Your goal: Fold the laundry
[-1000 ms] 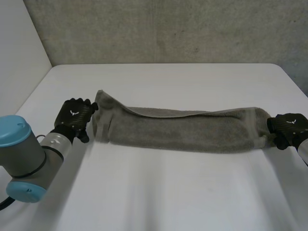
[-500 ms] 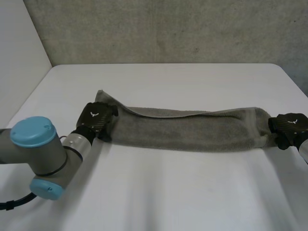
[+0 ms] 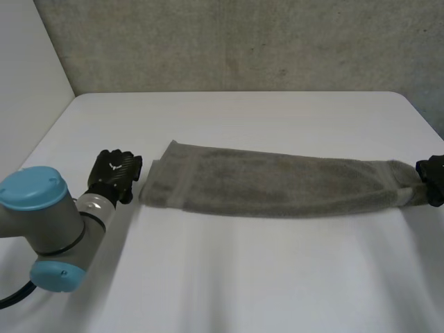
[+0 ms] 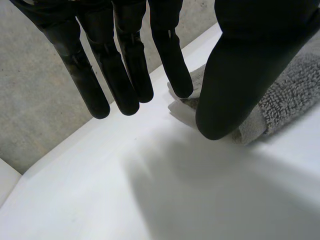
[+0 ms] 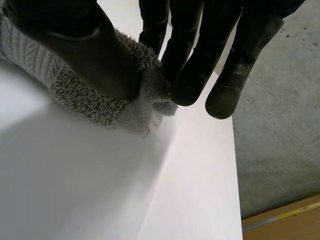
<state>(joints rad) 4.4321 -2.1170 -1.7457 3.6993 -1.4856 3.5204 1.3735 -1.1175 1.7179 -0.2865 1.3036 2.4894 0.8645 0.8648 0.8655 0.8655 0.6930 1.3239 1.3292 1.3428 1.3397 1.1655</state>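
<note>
Towel: a grey terry towel (image 3: 277,184) folded into a long, narrow band, with a woven border stripe near each end.
Where it lies: flat across the middle of the head view, from left of centre out to the right edge.
Left hand: the left hand (image 3: 116,173) sits at centre left, just beside the towel's left end. Its fingers (image 4: 125,75) are straight and spread apart, holding nothing.
Right hand: the right hand (image 3: 433,177), at the right edge of the frame, pinches the towel's right end between thumb and fingers.
Left arm: a grey joint with a light-blue cap (image 3: 35,229) fills the lower left.
Surface: a white table (image 3: 243,277), bare around the cloth.
Room: a rough grey concrete wall (image 3: 243,41) runs behind the table across the top of the frame.
Left wrist view: the thumb's tip lies over the towel's (image 4: 295,90) bordered corner, and the looped pile shows.
Right wrist view: the bunched end of the towel (image 5: 75,95) is squeezed under the thumb against the fingers (image 5: 192,75).
</note>
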